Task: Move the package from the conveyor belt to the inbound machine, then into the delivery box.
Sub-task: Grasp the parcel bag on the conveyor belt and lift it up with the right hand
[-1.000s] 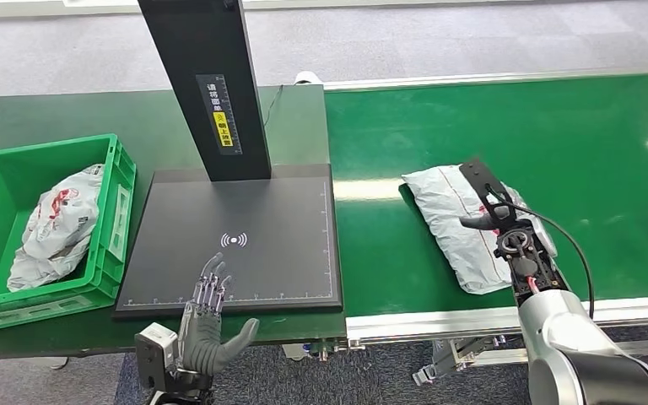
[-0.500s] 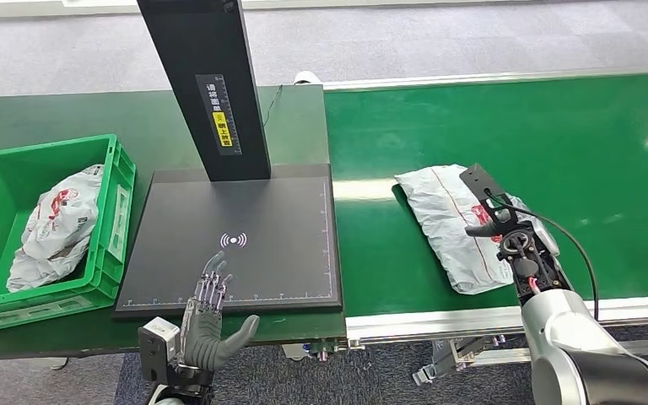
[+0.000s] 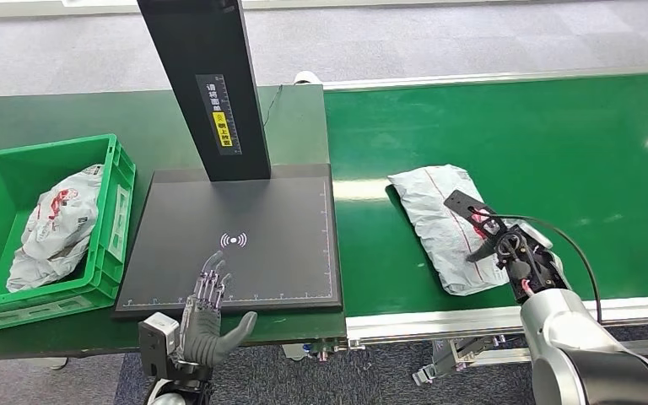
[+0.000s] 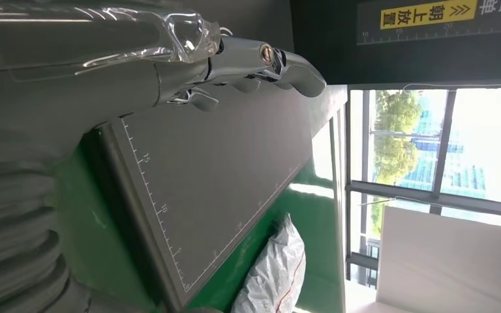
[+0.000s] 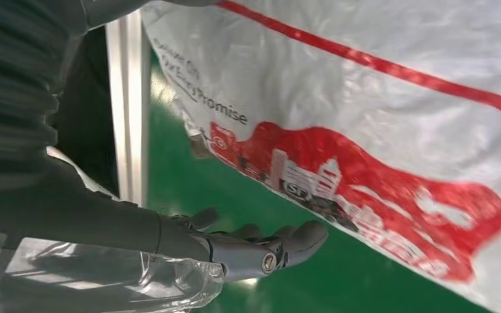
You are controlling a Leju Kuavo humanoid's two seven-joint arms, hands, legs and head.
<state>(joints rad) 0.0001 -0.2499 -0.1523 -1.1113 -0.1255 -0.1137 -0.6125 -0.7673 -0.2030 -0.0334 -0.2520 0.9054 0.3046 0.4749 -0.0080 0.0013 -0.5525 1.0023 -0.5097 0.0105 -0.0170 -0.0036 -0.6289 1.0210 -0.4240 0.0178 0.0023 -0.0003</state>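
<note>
Here a crumpled white plastic package [image 3: 443, 224] with red print lies flat on the smooth green conveyor belt [image 3: 557, 143], right of the matte black inbound machine [image 3: 245, 236]. The right hand [image 3: 506, 249] hovers over it, fingers apart, holding nothing. The left hand [image 3: 211, 316] is spread, empty, at the machine's near edge. Left of the machine, a ribbed green delivery box [image 3: 118, 211] holds another wrinkled bag [image 3: 55, 224].

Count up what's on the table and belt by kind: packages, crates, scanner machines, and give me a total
Packages: 3, one on the conveyor belt under the right hand, one at the belt's far right edge, one inside the green crate.
Green crates: 1.
Inbound scanner machines: 1, with the left hand at its near edge.
Total: 5 things.
</note>
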